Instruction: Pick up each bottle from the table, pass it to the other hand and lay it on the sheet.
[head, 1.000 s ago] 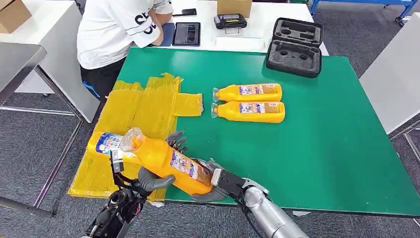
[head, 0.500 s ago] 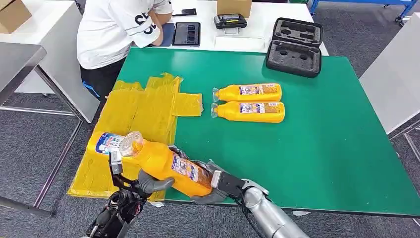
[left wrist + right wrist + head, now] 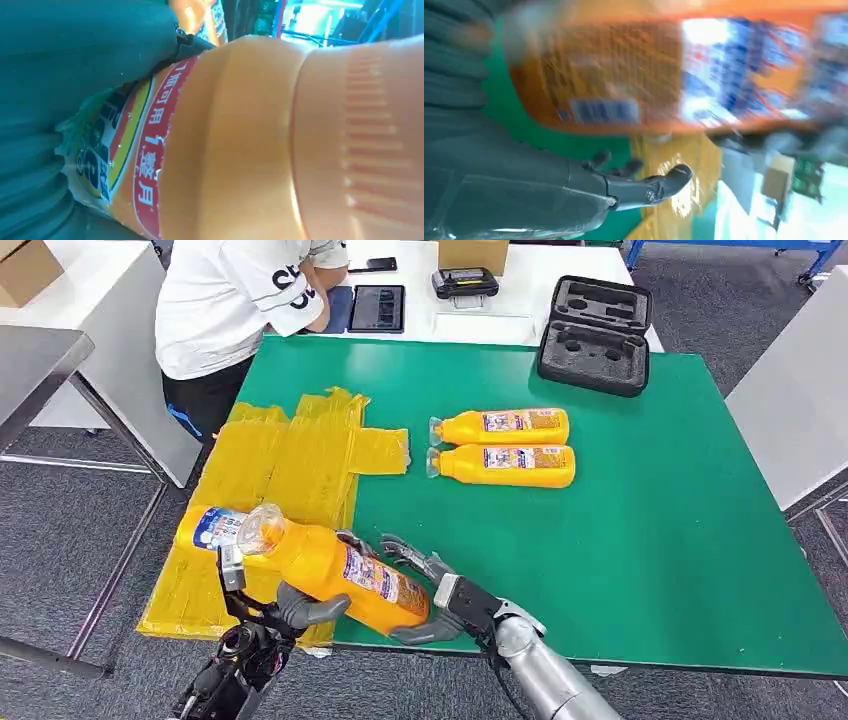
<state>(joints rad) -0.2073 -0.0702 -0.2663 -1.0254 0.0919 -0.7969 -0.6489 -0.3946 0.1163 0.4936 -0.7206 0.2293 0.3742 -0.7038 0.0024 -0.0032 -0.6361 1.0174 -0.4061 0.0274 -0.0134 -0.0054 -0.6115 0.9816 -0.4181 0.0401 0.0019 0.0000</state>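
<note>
My left hand (image 3: 300,606) grips an orange bottle (image 3: 335,572) near the table's front edge, over the edge of the yellow sheet (image 3: 290,460), with its clear cap toward the left. The left wrist view has that bottle (image 3: 240,140) pressed against my left hand (image 3: 75,55). My right hand (image 3: 428,590) sits at the bottle's base with its fingers spread. In the right wrist view a gap shows between the bottle (image 3: 664,75) and the fingers. Another bottle (image 3: 208,528) lies on the sheet just behind the held one. Two more bottles (image 3: 505,426) (image 3: 508,466) lie side by side mid-table.
A person in a white shirt (image 3: 240,300) stands at the green table's (image 3: 640,560) far left corner. A black foam case (image 3: 595,335) sits at the far edge. A tablet (image 3: 377,308) and a small device (image 3: 465,283) lie on the white table behind.
My left hand's fingers stayed closed around the bottle. My right hand's fingers then opened off its base, and the bottle stayed in my left hand.
</note>
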